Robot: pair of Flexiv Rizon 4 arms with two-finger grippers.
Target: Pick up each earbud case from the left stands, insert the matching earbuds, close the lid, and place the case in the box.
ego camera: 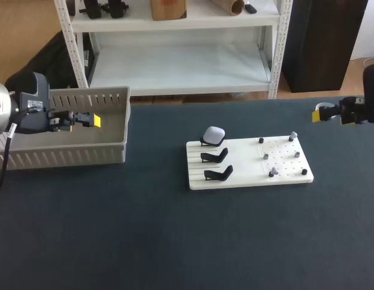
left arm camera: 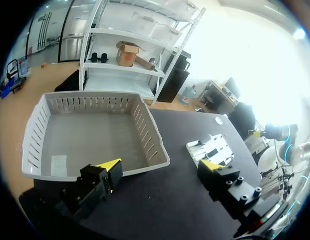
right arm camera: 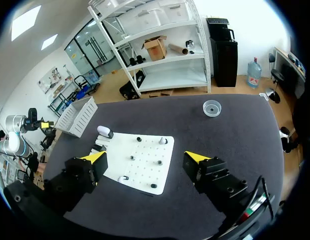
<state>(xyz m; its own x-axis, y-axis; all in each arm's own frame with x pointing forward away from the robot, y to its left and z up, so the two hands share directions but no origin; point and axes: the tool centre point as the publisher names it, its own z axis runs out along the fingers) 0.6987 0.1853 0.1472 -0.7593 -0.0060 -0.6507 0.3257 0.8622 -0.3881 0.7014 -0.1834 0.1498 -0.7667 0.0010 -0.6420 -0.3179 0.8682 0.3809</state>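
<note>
A white earbud case (ego camera: 213, 134) sits on the far one of three black stands at the left of a white board (ego camera: 241, 162). The two nearer stands (ego camera: 215, 156) are bare. Small earbuds (ego camera: 266, 156) stand on pegs on the board's right half. My left gripper (ego camera: 95, 121) hangs open over the grey box (ego camera: 66, 156), holding nothing. My right gripper (ego camera: 319, 115) is open and empty, off to the right of the board. In the right wrist view the board (right arm camera: 144, 172) and case (right arm camera: 104, 132) lie below the open gripper (right arm camera: 144, 157).
A small clear dish (right arm camera: 212, 107) rests on the dark table beyond the board. In the left wrist view the box (left arm camera: 148, 134) holds nothing but a small label and lies under the open gripper (left arm camera: 161, 167), with the board (left arm camera: 215, 145) to the right of it.
</note>
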